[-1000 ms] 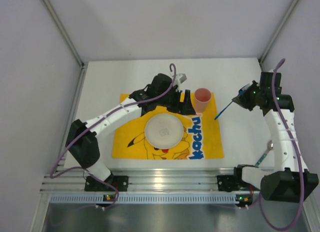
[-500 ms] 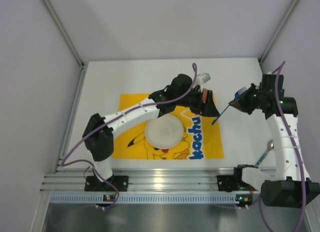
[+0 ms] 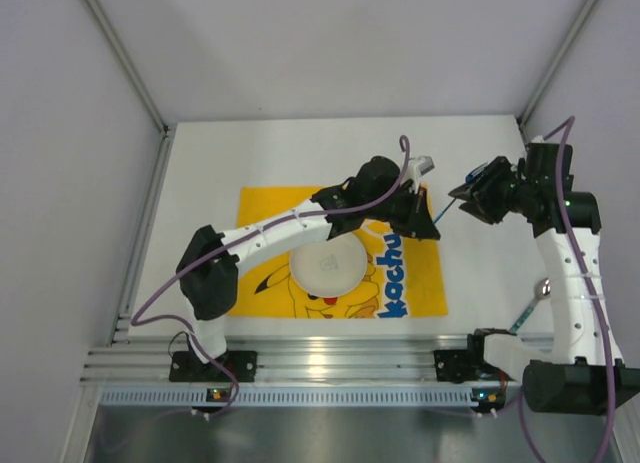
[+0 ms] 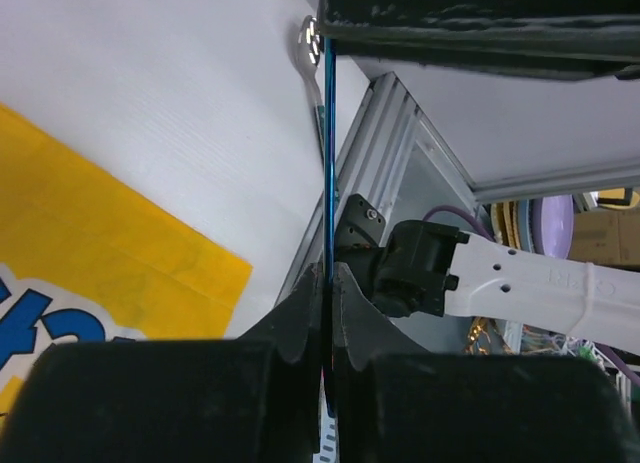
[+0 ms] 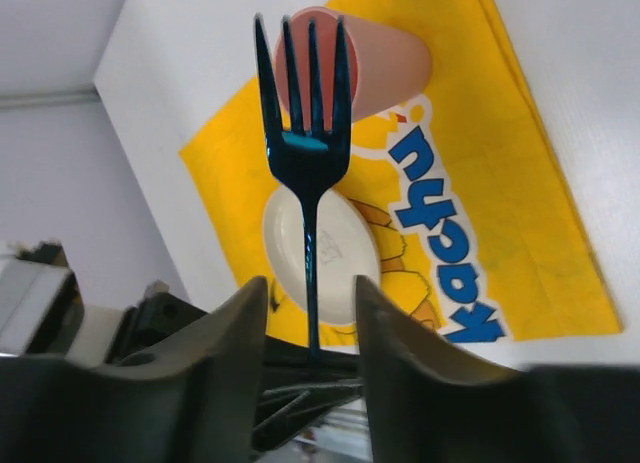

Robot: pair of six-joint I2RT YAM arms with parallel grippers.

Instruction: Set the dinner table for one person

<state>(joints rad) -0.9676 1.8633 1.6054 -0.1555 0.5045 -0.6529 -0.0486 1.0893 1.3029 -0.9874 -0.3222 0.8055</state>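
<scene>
A dark blue fork (image 5: 305,153) hangs in the air over the right edge of the yellow placemat (image 3: 260,273). My left gripper (image 4: 326,273) is shut on its thin handle, seen edge-on. My right gripper (image 5: 310,288) is open, its fingers standing apart on either side of the handle. In the top view both grippers meet at the fork (image 3: 441,211). A white plate (image 3: 325,265) lies in the middle of the placemat on the dinner table (image 3: 250,153). A pink cup (image 5: 385,58) stands on the placemat's far right corner, hidden by my left arm in the top view.
A metal spoon (image 3: 530,308) lies near the table's right front edge, beside my right arm's base; its bowl (image 4: 312,33) also shows in the left wrist view. Aluminium rails run along the near edge. White walls close in the sides and back.
My left arm has swung right across the placemat to the fork and shut on its handle. My right gripper, which held the fork, has opened. The cup is now covered by the left arm.
</scene>
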